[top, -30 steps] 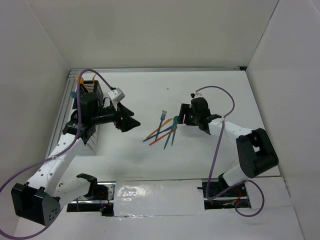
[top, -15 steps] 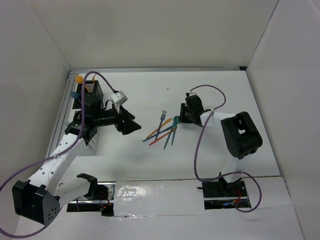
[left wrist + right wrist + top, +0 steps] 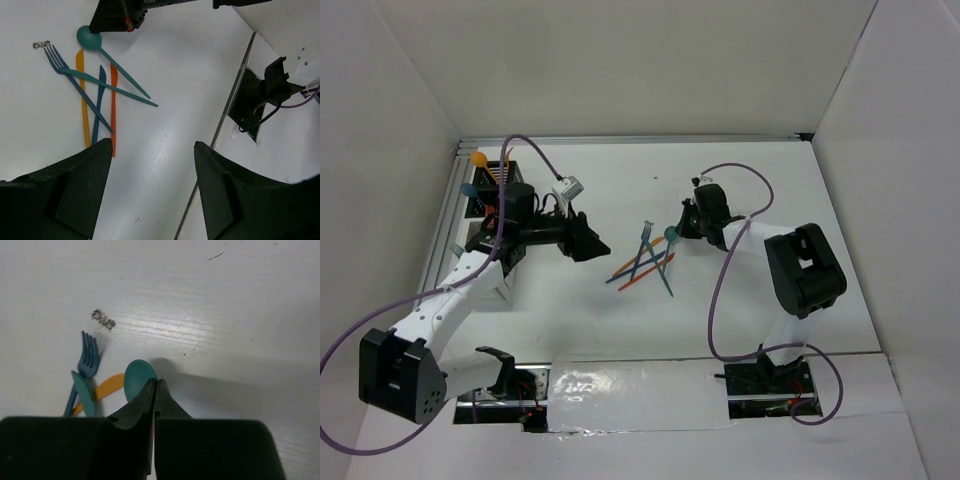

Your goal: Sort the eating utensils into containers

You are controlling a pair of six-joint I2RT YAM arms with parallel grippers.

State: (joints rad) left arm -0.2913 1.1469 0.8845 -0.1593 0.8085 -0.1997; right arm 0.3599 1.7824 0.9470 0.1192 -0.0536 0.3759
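Observation:
Several thin utensils (image 3: 642, 266) lie crossed mid-table: a blue fork (image 3: 64, 69), an orange knife (image 3: 83, 100), a dark blue one (image 3: 99, 97), a red-orange one (image 3: 114, 107) and a teal one (image 3: 112, 88). The teal spoon (image 3: 136, 376) lies at the pile's far right end. My right gripper (image 3: 155, 382) is shut, its tips pinching the rim of the spoon's bowl (image 3: 671, 234). My left gripper (image 3: 592, 243) hangs open left of the pile, nothing between its fingers (image 3: 85, 180). The containers stand at the far left: a black bin (image 3: 486, 182) holding orange utensils, and white bins (image 3: 504, 280) partly hidden by my left arm.
A metal rail (image 3: 620, 139) runs along the table's far edge, and white walls close in on three sides. A small grey smudge (image 3: 103, 318) marks the table beyond the fork. The right arm's base (image 3: 255, 100) sits past the table's near edge.
My right gripper has closed on the spoon's bowl, and the teal knife's near end has swung to the right. My left gripper has moved a little right, towards the pile.

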